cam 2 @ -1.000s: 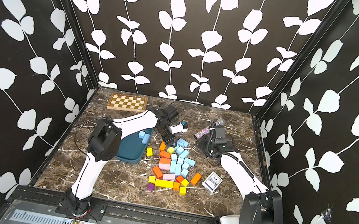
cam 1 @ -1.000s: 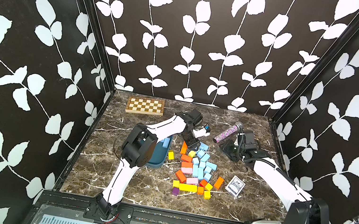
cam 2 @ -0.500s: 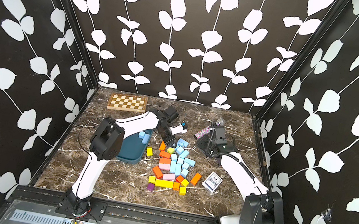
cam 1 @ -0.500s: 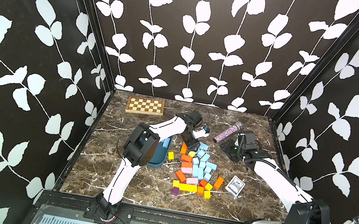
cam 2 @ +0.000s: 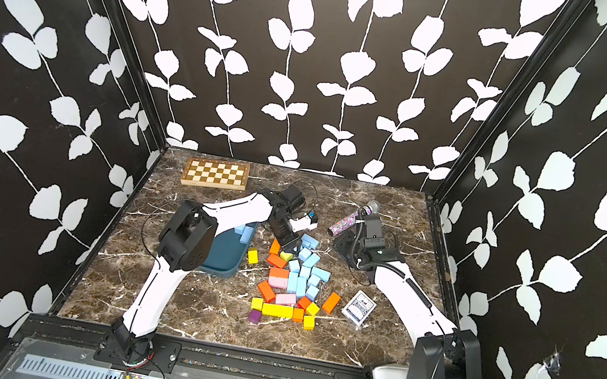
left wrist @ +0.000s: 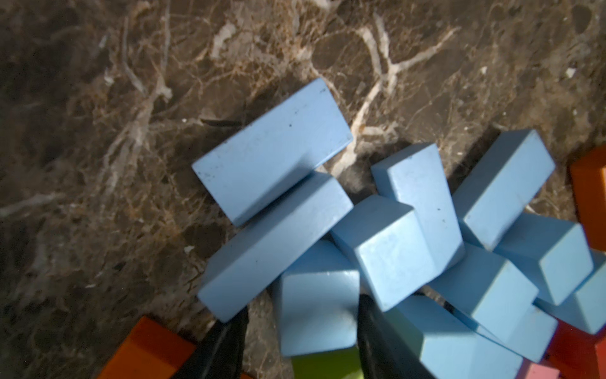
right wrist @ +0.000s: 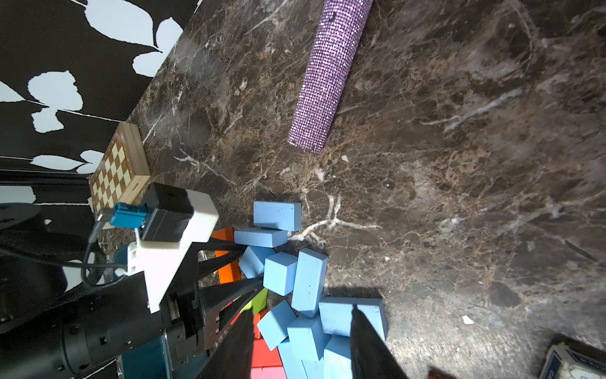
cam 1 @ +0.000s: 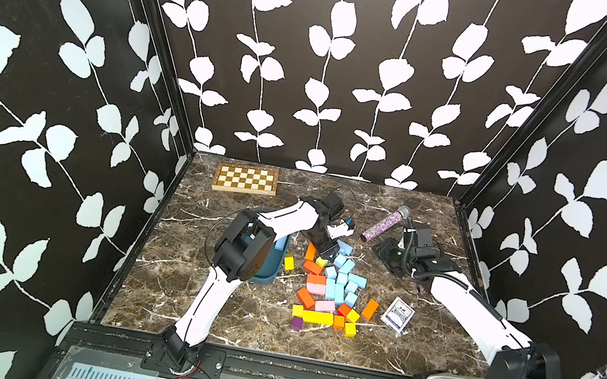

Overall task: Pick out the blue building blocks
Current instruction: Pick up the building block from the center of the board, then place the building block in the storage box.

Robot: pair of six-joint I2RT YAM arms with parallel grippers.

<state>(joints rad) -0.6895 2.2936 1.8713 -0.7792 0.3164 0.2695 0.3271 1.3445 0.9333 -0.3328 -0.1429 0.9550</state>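
Early days: most small matte sky-blue building blocks (cam 1: 340, 279) sit mid-frame in the mixed pile, and only a couple are in the dark teal oval tray (cam 2: 229, 254) to its left. The left gripper (left wrist: 303, 305) straddles one blue cube (left wrist: 318, 316), not clamped yet. The right gripper (right wrist: 301, 310) is spread, empty.

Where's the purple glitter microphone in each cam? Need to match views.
Both top views: the microphone lies at the back right of the table, behind the blue blocks.
Left wrist: not in it.
Right wrist: the microphone lies beyond the blue blocks; handle only, head cut off.
Shared landmark: the blue blocks, in all four views; the chessboard shows in all but the left wrist.
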